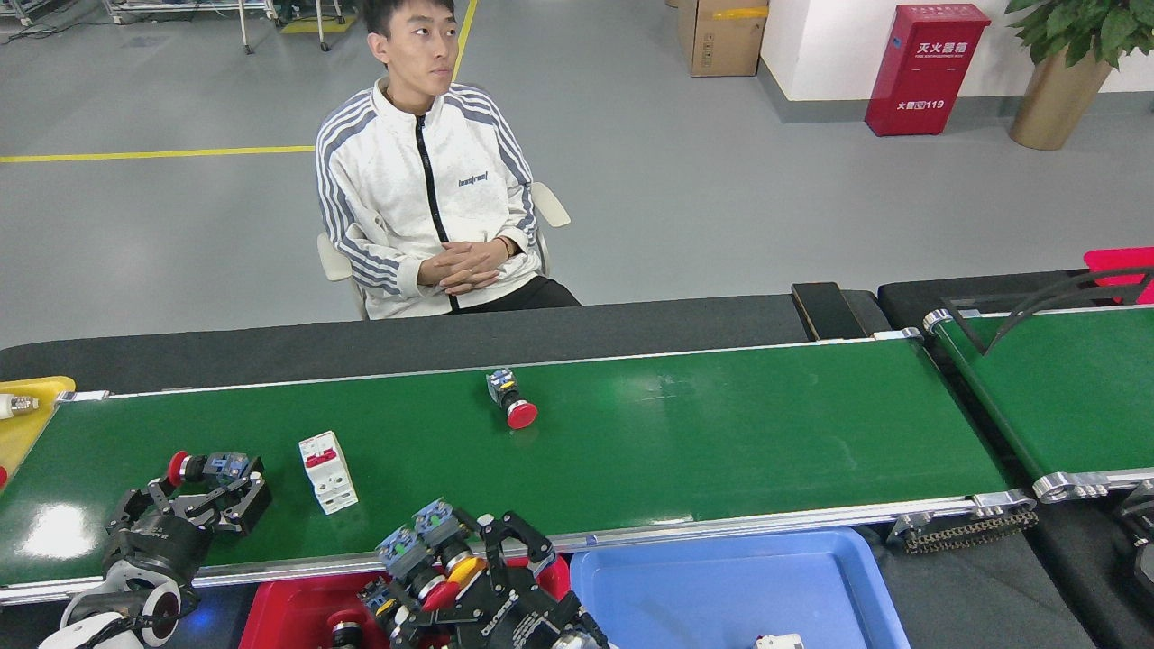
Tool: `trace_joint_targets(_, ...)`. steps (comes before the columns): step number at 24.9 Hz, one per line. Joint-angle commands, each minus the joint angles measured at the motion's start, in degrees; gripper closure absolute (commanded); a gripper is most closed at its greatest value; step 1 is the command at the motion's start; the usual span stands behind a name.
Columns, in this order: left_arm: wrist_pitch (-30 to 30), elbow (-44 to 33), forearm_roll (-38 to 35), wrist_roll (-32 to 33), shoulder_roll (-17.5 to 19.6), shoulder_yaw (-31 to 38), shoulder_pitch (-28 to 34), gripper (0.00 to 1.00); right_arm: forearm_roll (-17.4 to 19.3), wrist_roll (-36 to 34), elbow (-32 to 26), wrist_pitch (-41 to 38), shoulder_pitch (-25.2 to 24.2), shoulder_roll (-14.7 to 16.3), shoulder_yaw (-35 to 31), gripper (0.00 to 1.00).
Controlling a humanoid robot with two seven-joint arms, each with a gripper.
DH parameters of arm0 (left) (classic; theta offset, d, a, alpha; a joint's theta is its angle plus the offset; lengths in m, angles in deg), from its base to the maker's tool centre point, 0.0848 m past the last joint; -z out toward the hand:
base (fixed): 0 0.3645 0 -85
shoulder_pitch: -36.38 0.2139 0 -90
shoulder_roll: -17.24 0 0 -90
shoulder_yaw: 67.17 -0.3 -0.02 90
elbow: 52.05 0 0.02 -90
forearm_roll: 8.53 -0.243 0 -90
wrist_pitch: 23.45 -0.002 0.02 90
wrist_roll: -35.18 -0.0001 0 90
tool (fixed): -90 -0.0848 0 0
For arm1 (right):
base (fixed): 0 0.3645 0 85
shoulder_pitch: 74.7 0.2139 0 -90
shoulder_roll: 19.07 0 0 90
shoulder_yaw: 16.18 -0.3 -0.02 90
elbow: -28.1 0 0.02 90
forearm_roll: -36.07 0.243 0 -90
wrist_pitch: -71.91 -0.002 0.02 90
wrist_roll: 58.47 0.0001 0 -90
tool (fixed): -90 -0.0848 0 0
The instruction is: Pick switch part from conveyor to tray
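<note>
On the conveyor (721, 433) lie a red-button switch part (510, 400) near the far rail and another red-button switch part (204, 467) at the left. My left gripper (194, 494) stands open with its fingers on either side of that left part. My right gripper (451, 572) is open around two switch parts (433, 552), one red-capped and one yellow-capped. They are at the near rail, above the red tray (279, 613). The arm covers much of that tray, and a few parts show beside it.
A white circuit breaker (327, 471) lies on the belt right of my left gripper. A blue tray (721, 586) sits right of the red one, a yellow tray (22, 419) at the far left. A second green belt (1064, 388) runs at the right. A person (424, 198) sits behind the conveyor.
</note>
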State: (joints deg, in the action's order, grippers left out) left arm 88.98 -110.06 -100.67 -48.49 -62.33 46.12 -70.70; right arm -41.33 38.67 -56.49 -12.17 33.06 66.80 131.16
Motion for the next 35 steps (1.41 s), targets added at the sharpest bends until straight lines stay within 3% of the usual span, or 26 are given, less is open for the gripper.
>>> trace_joint_targets(1, 0.2, -1.1, 1.2, -0.8, 0.0, 0.4, -0.2, 0.64, 0.0, -0.3, -1.4, -0.2, 0.2, -0.2, -2.1, 0.00)
trace_joint_targets(4, 4.6, -6.3, 4.9, -1.7, 0.5, 0.7, 3.9, 0.66, 0.0, -0.3, -3.3, 0.1, -1.8, 0.1, -9.4, 0.00)
trace_joint_targets(9, 22.6, -23.7, 6.5, -1.5, -2.6, 9.2, 16.1, 0.65, -0.1, -1.6, -5.6, 1.5, -11.7, 0.6, -32.6, 0.00)
trace_joint_targets(11, 22.6, -28.9, 6.5, -1.4, -5.9, 10.1, 19.7, 0.64, -0.2, -3.3, -5.8, 2.9, -15.2, 1.1, -38.7, 0.00)
trace_joint_targets(14, 22.6, -36.8, 6.5, -1.3, -11.1, 10.2, 27.3, 0.59, -0.1, -5.0, -6.9, 3.1, -18.8, 4.4, -44.4, 0.00)
trace_joint_targets(17, 22.6, -40.9, 5.9, -0.8, -16.1, 8.8, 31.9, 0.45, 0.0, -5.2, -6.9, 3.2, -19.2, 4.9, -45.6, 0.00)
trace_joint_targets(20, 22.6, -43.2, 5.8, -0.4, -17.8, 7.1, 32.3, 0.01, -0.3, -5.2, -7.7, 3.2, -20.0, 4.8, -45.3, 0.00)
trace_joint_targets(26, 22.6, -42.7, 6.4, -0.6, -17.8, 7.9, 32.1, 0.00, -1.3, -5.6, -16.5, 2.6, -28.0, 5.1, -43.7, 0.00)
trace_joint_targets(29, 22.6, -42.7, 6.4, -0.8, -18.0, 9.7, 31.8, 0.00, -5.2, -7.8, -16.8, 2.6, -30.9, 5.3, -42.7, 0.00)
trace_joint_targets(32, 22.6, -42.5, 6.4, -1.0, -18.0, 11.0, 31.4, 0.00, -5.9, -10.9, -16.8, 1.8, -32.9, 6.8, -42.8, 0.00)
trace_joint_targets(35, 9.6, -41.4, 6.4, -1.1, -17.3, 13.0, 30.9, 0.00, -3.9, -10.9, -16.6, -3.2, -32.5, 7.6, -45.0, 0.00)
